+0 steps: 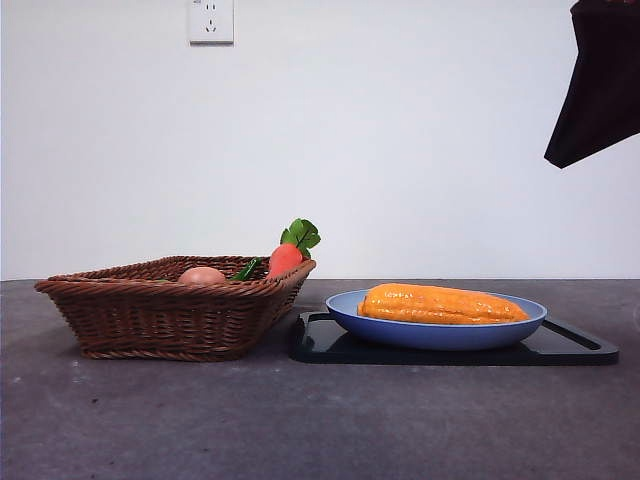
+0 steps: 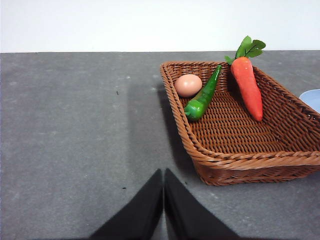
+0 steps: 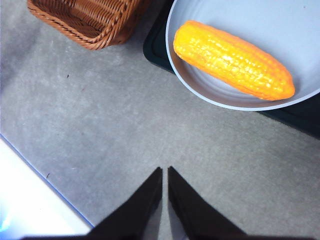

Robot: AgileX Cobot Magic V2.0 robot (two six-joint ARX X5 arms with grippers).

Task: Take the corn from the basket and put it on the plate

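The corn (image 1: 442, 304) is found lying on its side inside the blue plate (image 1: 437, 334), which is set on a flat black tray (image 1: 575, 349) on the grey tabletop (image 1: 300, 420). In the right wrist view the cob is seen resting along the plate's floor, close to the rim. The wicker basket (image 1: 165, 312) is placed just beside the tray. An egg (image 2: 188, 85), a green pepper (image 2: 202, 97) and a carrot (image 2: 248, 86) are contained in the basket, the carrot leaned against one wall. The left tool (image 2: 163, 200) is held above bare tabletop near the basket, its jaws pressed together on nothing. The right tool (image 3: 165, 197) is held above the tabletop near the plate, its jaws likewise together and empty.
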